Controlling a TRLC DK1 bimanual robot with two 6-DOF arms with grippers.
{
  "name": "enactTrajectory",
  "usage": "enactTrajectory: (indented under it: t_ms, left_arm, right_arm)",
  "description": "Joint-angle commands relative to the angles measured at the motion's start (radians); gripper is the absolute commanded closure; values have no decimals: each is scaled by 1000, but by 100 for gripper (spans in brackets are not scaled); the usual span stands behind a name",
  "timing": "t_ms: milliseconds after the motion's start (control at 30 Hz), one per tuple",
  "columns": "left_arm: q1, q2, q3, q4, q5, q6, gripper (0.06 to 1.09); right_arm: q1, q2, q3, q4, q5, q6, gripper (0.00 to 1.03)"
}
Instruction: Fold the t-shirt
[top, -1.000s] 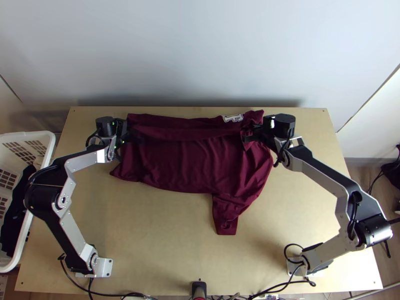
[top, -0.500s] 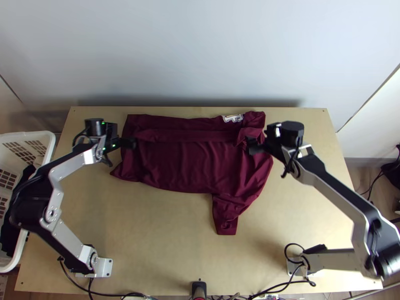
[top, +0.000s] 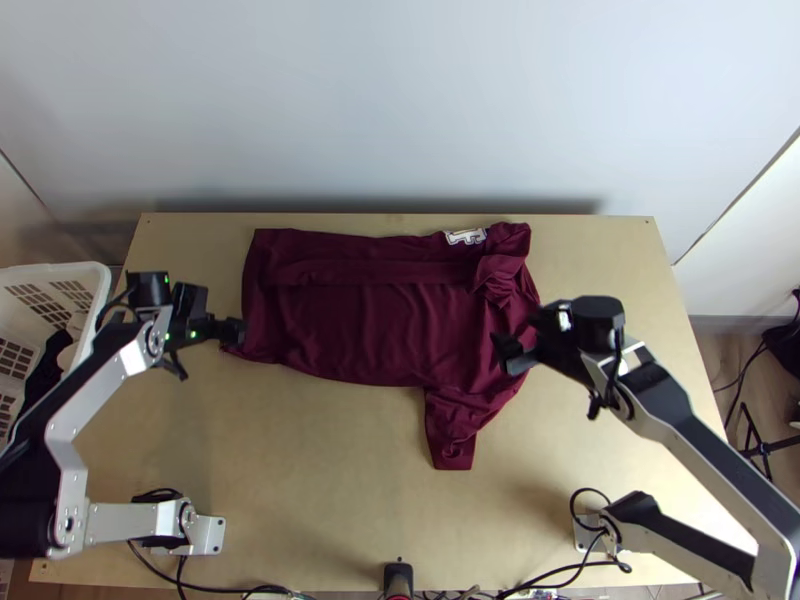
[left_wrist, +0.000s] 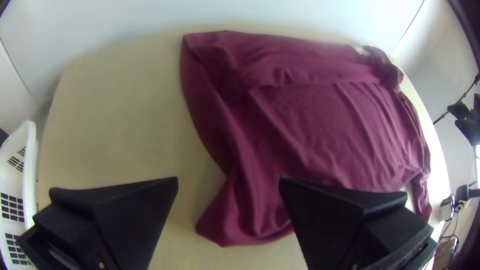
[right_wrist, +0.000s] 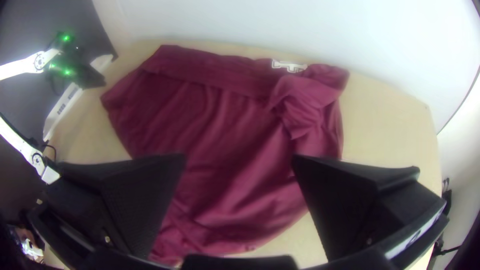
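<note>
The maroon t-shirt (top: 370, 320) lies across the table's far half, its far edge strip folded over toward the near side and one sleeve (top: 452, 440) pointing to the near edge. Over its lower left corner is my left gripper (top: 225, 325); in the left wrist view the left gripper (left_wrist: 228, 185) stands open above the shirt (left_wrist: 300, 125). My right gripper (top: 512, 355) hovers over the shirt's right part. Seen from its wrist, the right gripper (right_wrist: 239, 165) is open too, with bunched cloth (right_wrist: 305, 105) at the shirt's far right corner beyond it.
A white laundry basket (top: 95, 285) with dark cloth inside stands at the table's left side. Bare wood (top: 330, 480) lies on the near side of the shirt. A wall rises behind the table's far edge. Cables (top: 560, 575) run along the near edge.
Both grippers have come off the folded strip and moved toward the near side, the left one also leftward. The shirt is left lying with its strip folded over.
</note>
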Motion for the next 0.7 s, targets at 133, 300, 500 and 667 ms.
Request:
enactTrajectory:
  t_ms: [133,300,500,667]
  left_arm:
    - [-7,-135,-138,-104,14,25,10]
    - [-3,-115,-141,-91,11,28,10]
    - [3,-88,-152,-50,11,28,10]
    - [-3,-43,-150,-22,11,13,10]
  right_arm:
    - [45,-172,-57,-239,-81,0,5]
    - [63,-198,-59,-284,-104,3,5]
    - [114,-229,-93,-328,-118,11,7]
    - [146,-233,-143,-336,-164,46,7]
